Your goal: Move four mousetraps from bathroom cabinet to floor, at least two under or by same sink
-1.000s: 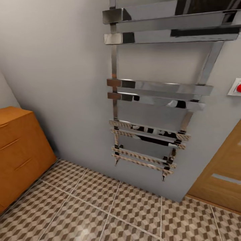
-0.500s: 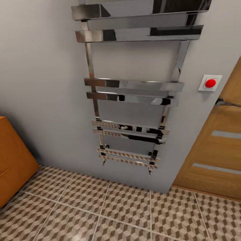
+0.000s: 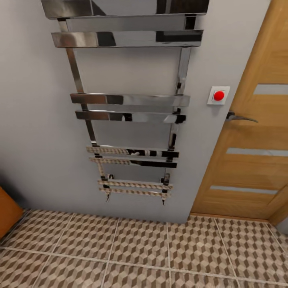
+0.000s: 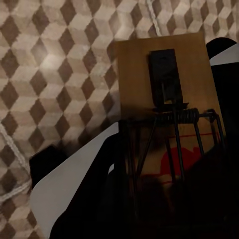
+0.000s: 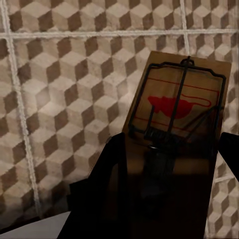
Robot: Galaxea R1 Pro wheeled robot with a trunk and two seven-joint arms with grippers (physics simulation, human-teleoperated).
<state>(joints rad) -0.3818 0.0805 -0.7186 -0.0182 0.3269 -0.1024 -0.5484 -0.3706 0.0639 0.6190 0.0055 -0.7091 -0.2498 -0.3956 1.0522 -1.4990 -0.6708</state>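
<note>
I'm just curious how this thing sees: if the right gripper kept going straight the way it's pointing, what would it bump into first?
Probably the bathroom floor: the right gripper, holding a mousetrap, points at those tiles, with nothing visible between. How far off is unclear.

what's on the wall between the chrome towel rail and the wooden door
In the head view, a small white switch plate with a red button sits on the grey wall between the towel rail and the door, beside the door's lever handle.
</note>
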